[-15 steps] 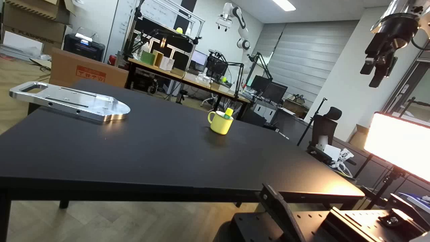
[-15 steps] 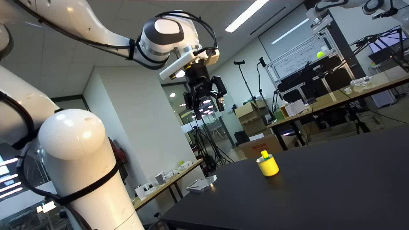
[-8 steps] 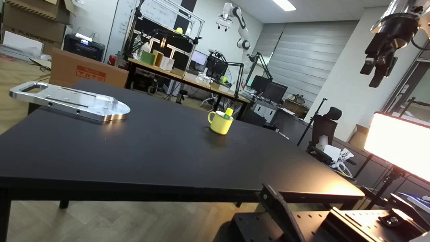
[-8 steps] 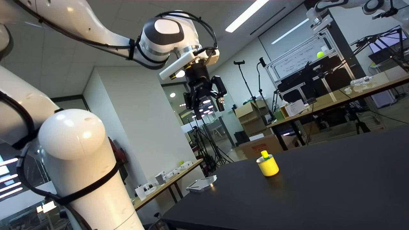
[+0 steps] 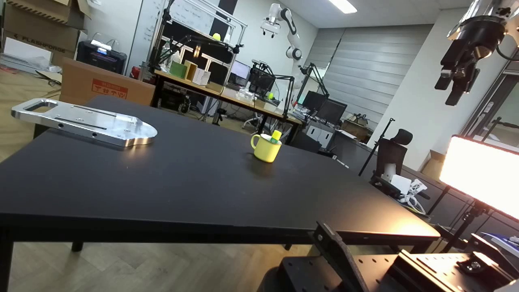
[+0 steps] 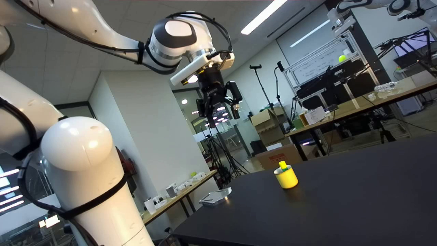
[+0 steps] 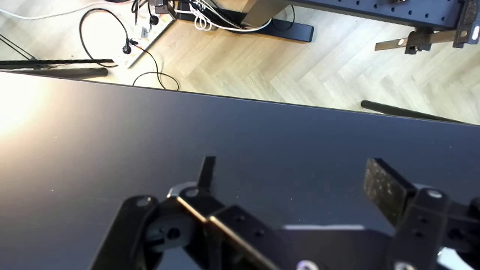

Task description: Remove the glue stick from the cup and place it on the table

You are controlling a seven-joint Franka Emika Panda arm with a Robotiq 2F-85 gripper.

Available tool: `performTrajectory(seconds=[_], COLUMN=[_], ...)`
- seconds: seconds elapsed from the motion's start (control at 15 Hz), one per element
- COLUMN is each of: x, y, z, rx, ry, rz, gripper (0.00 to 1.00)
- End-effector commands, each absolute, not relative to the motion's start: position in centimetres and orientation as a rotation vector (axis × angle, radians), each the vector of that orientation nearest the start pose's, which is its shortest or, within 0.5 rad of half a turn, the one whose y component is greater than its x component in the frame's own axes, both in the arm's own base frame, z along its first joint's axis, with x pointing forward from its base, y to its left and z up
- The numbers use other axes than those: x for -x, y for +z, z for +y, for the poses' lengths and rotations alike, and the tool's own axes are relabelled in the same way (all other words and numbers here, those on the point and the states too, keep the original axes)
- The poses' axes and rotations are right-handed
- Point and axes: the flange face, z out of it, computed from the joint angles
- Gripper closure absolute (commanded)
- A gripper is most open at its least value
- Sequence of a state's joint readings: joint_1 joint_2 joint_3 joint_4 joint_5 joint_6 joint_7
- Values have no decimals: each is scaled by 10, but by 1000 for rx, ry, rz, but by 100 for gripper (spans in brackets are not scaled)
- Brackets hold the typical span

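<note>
Black table [image 5: 182, 182], pale floor [image 7: 318, 67], grey blind [image 5: 369, 81] beyond, end effector [image 7: 292, 163] spread wide overhead.

Desk [image 5: 194, 186], beneath the jaws: smooth, dark, low sheen
Cup [image 5: 265, 150]: smooth, faintly shiny
Glue stick [image 5: 276, 135]: smooth, plastic-looking
Slotted plate [image 5: 87, 123]: bare metal, brightly polished
Finger pad [image 7: 384, 189]: matt, speckled, rough-looking
Floor [image 7: 318, 67]: wood-look
</note>
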State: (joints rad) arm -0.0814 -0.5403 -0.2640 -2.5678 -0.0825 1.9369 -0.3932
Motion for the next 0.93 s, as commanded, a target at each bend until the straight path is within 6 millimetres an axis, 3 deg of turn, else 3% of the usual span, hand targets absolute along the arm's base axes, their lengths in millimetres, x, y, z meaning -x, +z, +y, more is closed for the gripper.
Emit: performTrajectory(seconds=[0.0, 0.4, 0.67, 0.87], x=[-346, -346, -388, -430], y=[430, 430, 423, 402], z=[-130, -130, -143, -149], rx=[3042, 3042, 3071, 3063], ry=[118, 118, -1, 40], rz=[-190, -190, -237, -301], gripper=[0, 0, 0, 0])
